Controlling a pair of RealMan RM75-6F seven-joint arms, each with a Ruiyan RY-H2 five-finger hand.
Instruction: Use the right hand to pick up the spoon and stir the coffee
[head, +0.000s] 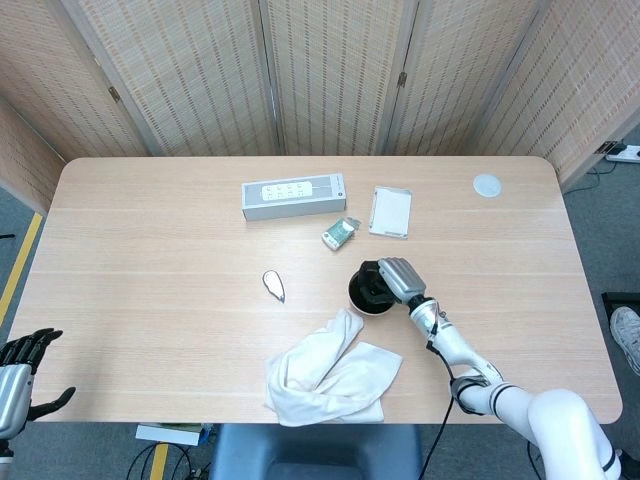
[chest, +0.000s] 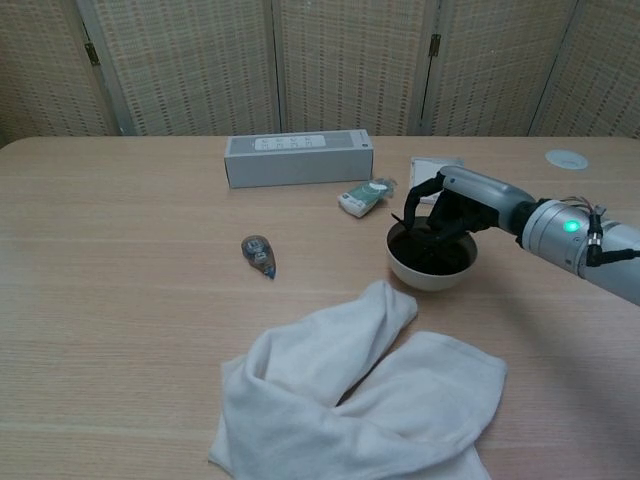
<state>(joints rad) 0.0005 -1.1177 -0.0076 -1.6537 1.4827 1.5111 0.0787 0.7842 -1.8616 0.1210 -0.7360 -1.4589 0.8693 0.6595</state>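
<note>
A white bowl (chest: 431, 276) of dark coffee (chest: 432, 258) stands right of the table's centre, and it also shows in the head view (head: 362, 291). My right hand (chest: 452, 204) reaches over the bowl from the right, its dark fingers curled down into it. They seem to pinch the spoon, which is mostly hidden among the fingers and the dark liquid. From above, the right hand (head: 396, 278) covers the bowl's right side. My left hand (head: 20, 368) hangs off the table's near left corner with its fingers apart, holding nothing.
A crumpled white cloth (chest: 360, 400) lies just in front of the bowl. Behind it are a small green packet (chest: 362, 197), a grey box (chest: 297, 158) and a white card (head: 391, 211). A small tape dispenser (chest: 259, 253) sits to the left. A round white disc (head: 487, 185) lies far right.
</note>
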